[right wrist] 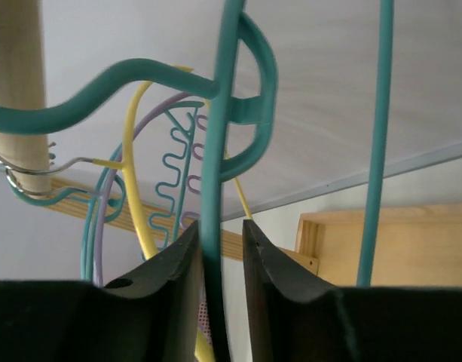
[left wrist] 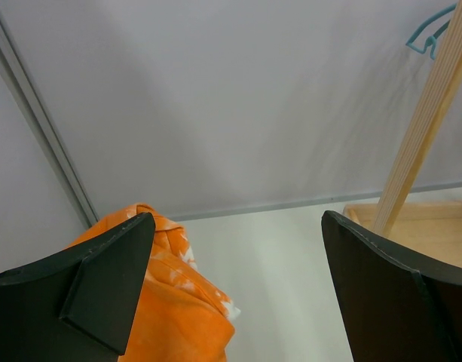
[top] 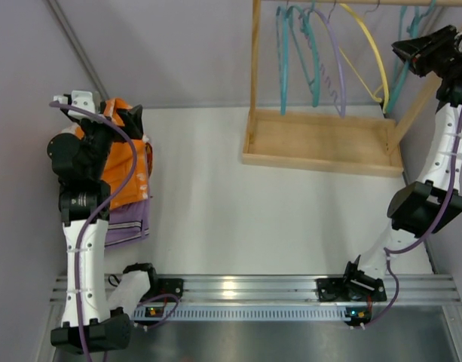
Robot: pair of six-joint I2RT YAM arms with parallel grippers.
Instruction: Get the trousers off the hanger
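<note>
The orange trousers (top: 131, 164) with white blotches lie in a heap on the table at the far left; in the left wrist view the trousers (left wrist: 178, 302) sit below and behind the left finger. My left gripper (top: 122, 115) (left wrist: 238, 219) hovers over their far end, wide open and empty. At the top right, by the rack, my right gripper (top: 408, 50) (right wrist: 219, 226) has the teal hanger (right wrist: 215, 151) (top: 401, 81) between its jaws. The hanger's arm rests against the left finger (right wrist: 178, 264), with a thin gap to the right finger (right wrist: 264, 264). No cloth hangs on the hanger.
A wooden rack (top: 321, 139) stands at the back right with teal (top: 298, 53), purple (top: 332, 53) and yellow hangers (top: 374, 53) on its rail. A purple cloth (top: 129, 222) lies under the trousers. The rack's post (left wrist: 423, 143) shows in the left wrist view.
</note>
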